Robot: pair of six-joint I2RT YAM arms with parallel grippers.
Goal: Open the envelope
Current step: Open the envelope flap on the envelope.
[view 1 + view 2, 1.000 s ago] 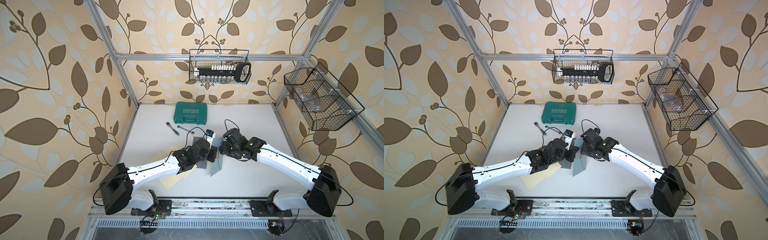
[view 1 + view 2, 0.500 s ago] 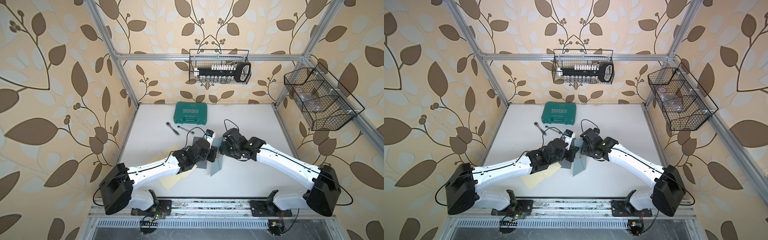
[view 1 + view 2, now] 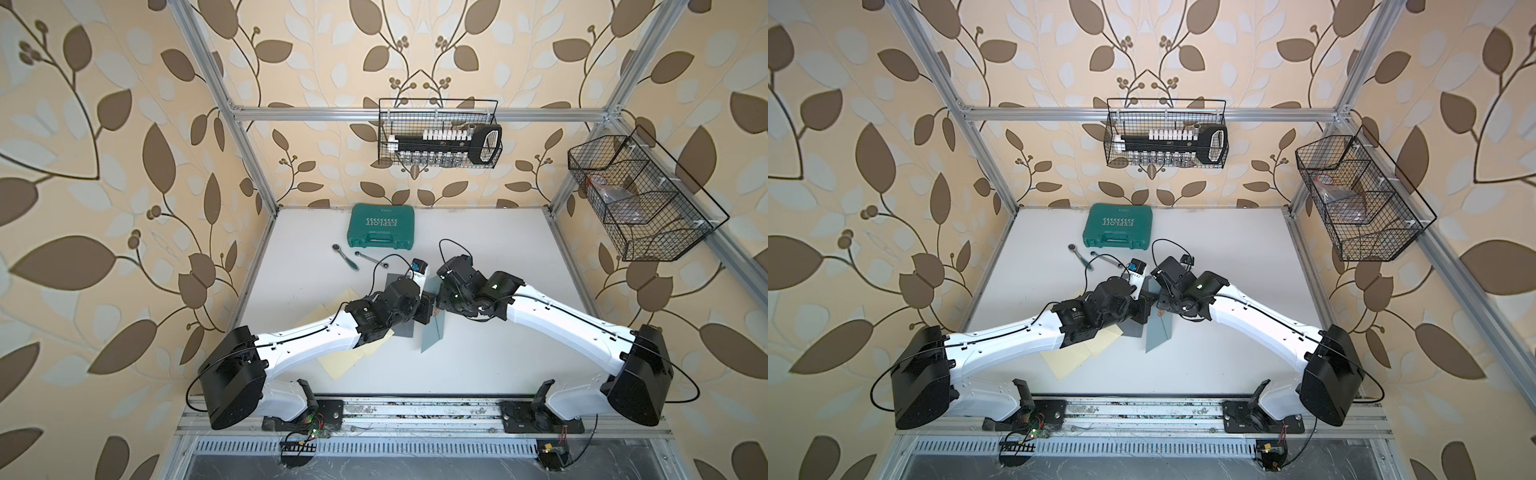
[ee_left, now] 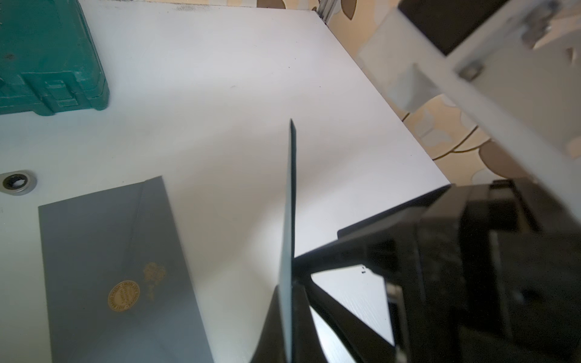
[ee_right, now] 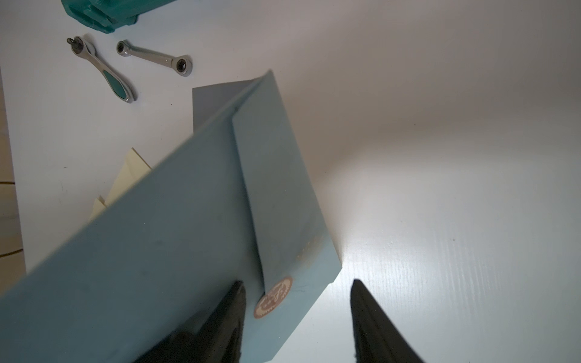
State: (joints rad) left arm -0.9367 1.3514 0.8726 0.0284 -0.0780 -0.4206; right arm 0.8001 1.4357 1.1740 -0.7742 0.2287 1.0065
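The blue envelope [image 5: 188, 235] is held up on its edge over the middle of the surface [image 3: 498, 257], between the two arms. It is not possible to tell whether its lowest corner touches the surface. The left pincer [image 4: 289, 314] is clamped together on one border of it, and in the left wrist view only the thin edge shows. The right pincer [image 5: 297, 283] has its jaws apart, one on each side of the tip of the flap [image 5: 276, 188], where a round sticker [image 5: 273, 297] seals it. It seems to grip nothing yet.

The envelope is paper, so it is probably very light and thin. It is stiff enough to stand straight, but it should bend and tear easily. The best place to take hold seems to be the flap tip at the sticker, pulling away from the body. The sticker may resist, and the smooth paper could slide out of the left pincer if the pull is strong.

A darker grey envelope [image 4: 110, 267] with a gold seal lies flat just beside it. Some cream sheets [image 3: 349, 361] lie partly under the left arm. The green case [image 3: 382, 226] and two wrenches [image 5: 100, 69] are well apart, at the far side. The main obstacle is that the two pincers are very near each other.
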